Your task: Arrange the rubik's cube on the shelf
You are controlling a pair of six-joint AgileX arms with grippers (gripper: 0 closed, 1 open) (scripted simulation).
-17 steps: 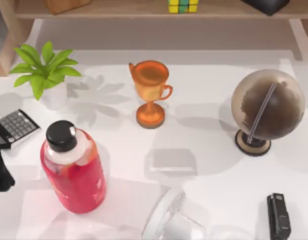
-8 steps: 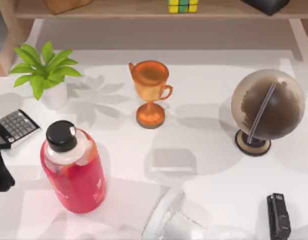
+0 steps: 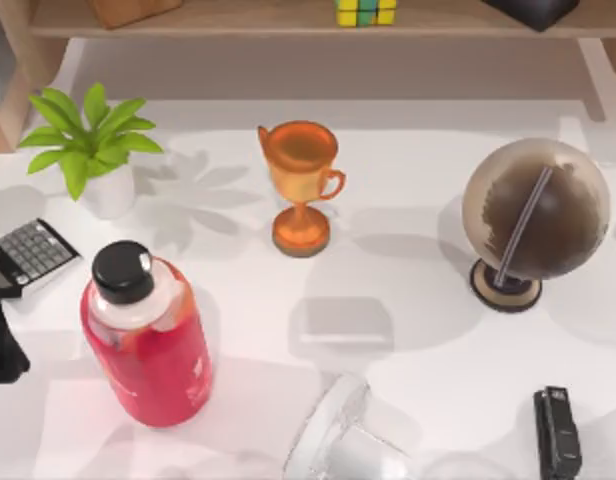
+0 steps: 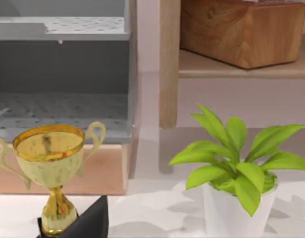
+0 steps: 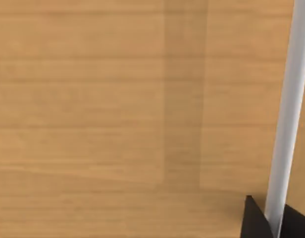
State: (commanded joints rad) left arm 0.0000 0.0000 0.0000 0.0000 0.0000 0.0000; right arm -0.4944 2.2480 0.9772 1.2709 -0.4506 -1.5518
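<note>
- Hardly anything has moved since a second ago, every object on the table sits where it was and just the soft shadows near the front right corner have drifted a bit
- rubik's cube [image 3: 365, 12] is already up on the shelf [image 3: 238, 22], about mid-length along its front edge, yellow and green squares showing, so I'd call the task basically done
- left arm shows as a dark shape at the table's left edge by the calculator [image 3: 30, 254]; its wrist view looks past a gold trophy at the potted plant [image 3: 90, 145] and the shelf upright, and whether its fingers are released or clenched, can't tell
- right wrist view looks at plain wood grain with a pale bar, dark finger tips at the bottom, can't tell their state either
- orange trophy [image 3: 300, 185], globe [image 3: 533, 215], red bottle [image 3: 148, 340] and stapler [image 3: 558, 432] all stand well apart from the shelf, so nothing crowds the cube
</note>
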